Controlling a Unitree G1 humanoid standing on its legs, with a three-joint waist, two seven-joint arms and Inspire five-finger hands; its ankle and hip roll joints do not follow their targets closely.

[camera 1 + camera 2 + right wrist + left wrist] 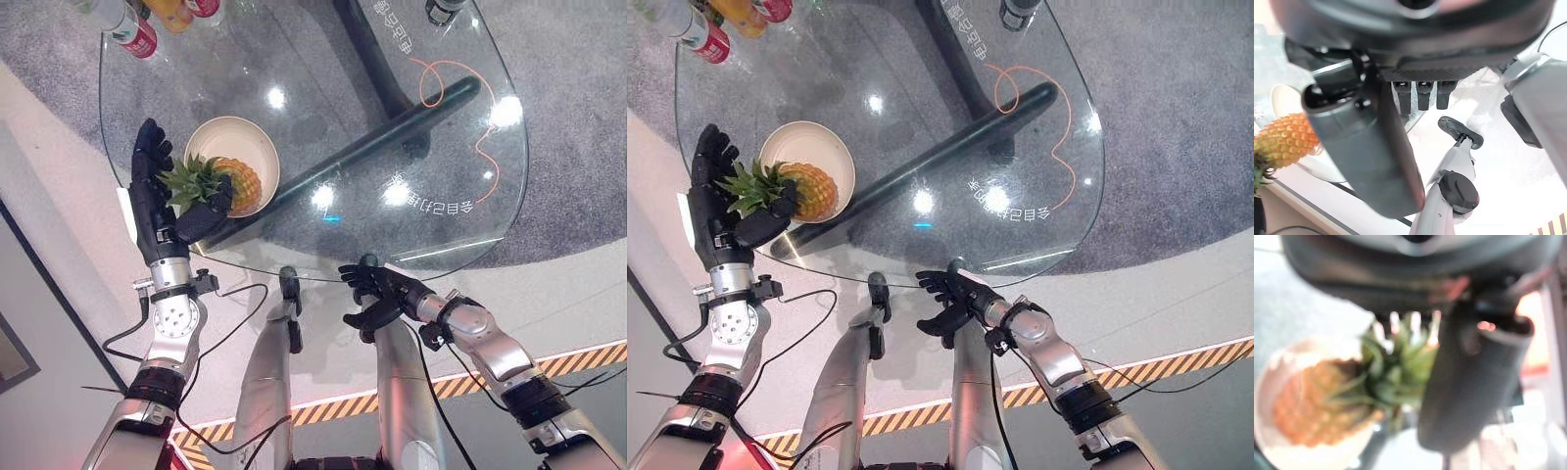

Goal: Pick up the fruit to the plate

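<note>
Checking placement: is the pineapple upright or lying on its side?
On its side: the pineapple lies across the plate, its leafy crown by the left hand.

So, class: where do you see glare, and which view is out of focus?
Left eye view: bright lamp glare spots dot the glass table. Left wrist view: the pineapple and plate are blurred. Right wrist view: the pineapple looks fairly sharp.

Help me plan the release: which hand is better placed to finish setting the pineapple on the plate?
Left. The left hand is at the pineapple, thumb against its leafy crown, fruit body already over the cream plate. The right hand hangs off the glass table's near edge, holding nothing.
</note>
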